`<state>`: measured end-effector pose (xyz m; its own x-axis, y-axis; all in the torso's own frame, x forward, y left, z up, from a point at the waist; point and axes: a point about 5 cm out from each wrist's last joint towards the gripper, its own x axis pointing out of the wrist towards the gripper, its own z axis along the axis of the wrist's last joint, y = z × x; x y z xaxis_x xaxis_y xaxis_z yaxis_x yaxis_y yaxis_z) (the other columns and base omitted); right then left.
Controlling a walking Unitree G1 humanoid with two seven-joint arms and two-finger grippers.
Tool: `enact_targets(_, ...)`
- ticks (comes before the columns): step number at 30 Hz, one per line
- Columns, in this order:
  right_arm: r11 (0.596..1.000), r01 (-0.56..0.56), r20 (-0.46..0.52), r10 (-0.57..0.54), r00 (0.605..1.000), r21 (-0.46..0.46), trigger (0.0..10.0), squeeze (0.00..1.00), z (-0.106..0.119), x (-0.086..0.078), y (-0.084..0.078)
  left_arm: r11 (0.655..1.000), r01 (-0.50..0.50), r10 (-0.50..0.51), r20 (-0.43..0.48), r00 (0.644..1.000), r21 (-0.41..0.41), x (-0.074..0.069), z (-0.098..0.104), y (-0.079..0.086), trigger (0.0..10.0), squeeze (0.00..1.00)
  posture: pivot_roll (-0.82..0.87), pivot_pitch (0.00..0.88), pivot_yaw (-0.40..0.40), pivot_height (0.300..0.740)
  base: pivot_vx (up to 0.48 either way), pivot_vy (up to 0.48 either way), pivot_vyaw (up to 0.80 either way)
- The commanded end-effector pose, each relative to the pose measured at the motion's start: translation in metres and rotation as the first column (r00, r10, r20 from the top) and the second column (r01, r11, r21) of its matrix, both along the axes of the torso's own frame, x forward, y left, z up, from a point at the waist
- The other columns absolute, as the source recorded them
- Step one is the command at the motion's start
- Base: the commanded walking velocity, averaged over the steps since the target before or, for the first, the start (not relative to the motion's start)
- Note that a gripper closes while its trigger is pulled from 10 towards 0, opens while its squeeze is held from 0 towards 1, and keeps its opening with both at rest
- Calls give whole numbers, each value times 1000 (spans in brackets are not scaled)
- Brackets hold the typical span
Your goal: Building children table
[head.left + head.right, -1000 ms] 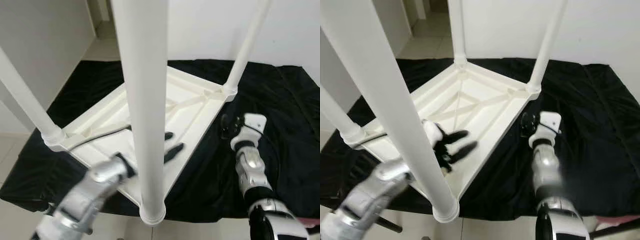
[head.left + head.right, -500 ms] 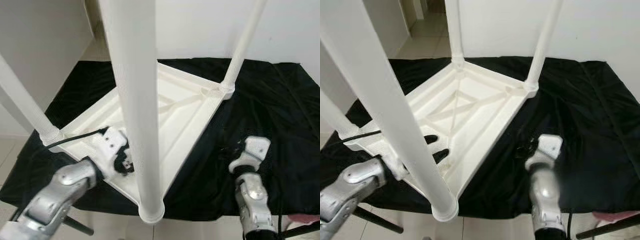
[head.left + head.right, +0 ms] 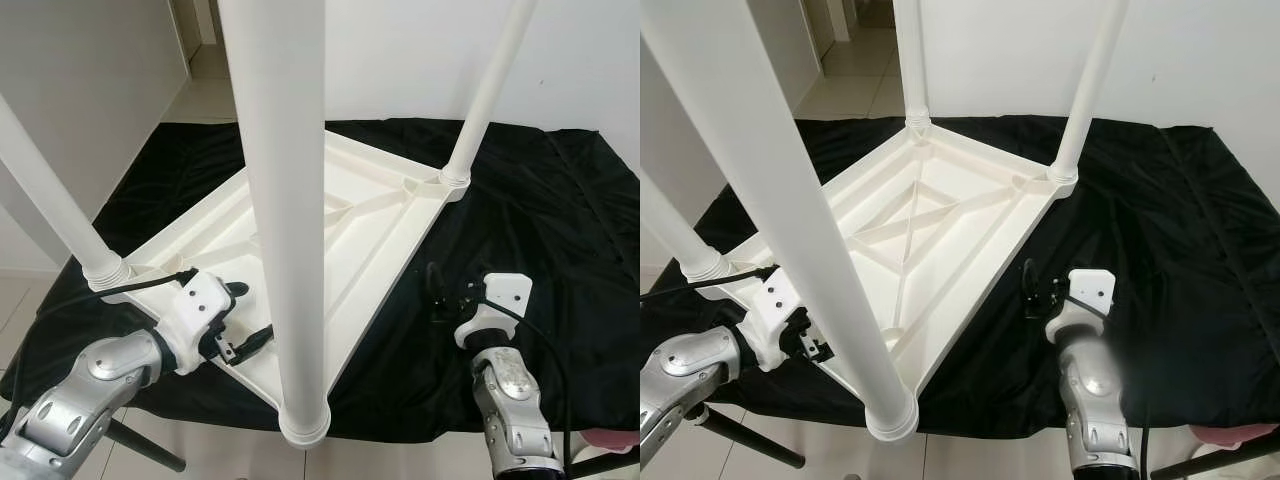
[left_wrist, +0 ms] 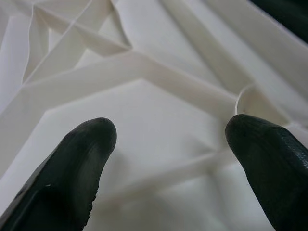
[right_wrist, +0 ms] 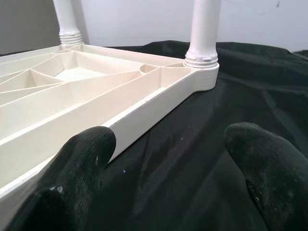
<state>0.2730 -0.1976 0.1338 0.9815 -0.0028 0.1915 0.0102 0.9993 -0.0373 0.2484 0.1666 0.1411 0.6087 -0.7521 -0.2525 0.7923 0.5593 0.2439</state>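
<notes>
one upturned white table top [image 3: 940,215] lay on one black cloth [image 3: 1160,240], with four white legs [image 3: 1085,95] standing up from its corners. two grippers, the left over the table top, the right beside it.

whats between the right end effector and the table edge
Nothing but bare black cloth. The right wrist view shows the open right end effector over it, with the upside-down table rim just ahead and no loose part between.

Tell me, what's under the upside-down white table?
A black cloth lies spread beneath the white table, showing all around its edges. What the cloth rests on is covered. The open left gripper hovers over the tabletop's ribbed underside; the open right gripper hangs beside it.
</notes>
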Motion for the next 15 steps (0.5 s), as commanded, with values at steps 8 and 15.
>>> enact_targets(8,1000,-7,-31,8,999,9,10000,0,-1,-6,1,904,424,-409,-192,892,47,-25,-13,1,10000,0,-54,37,55,740,0,0,0)
enact_targets(15,1000,-22,-20,22,1000,3,10000,0,7,-4,2,900,426,-404,-190,895,92,-13,-20,1,10000,0,-62,40,69,740,0,0,0)
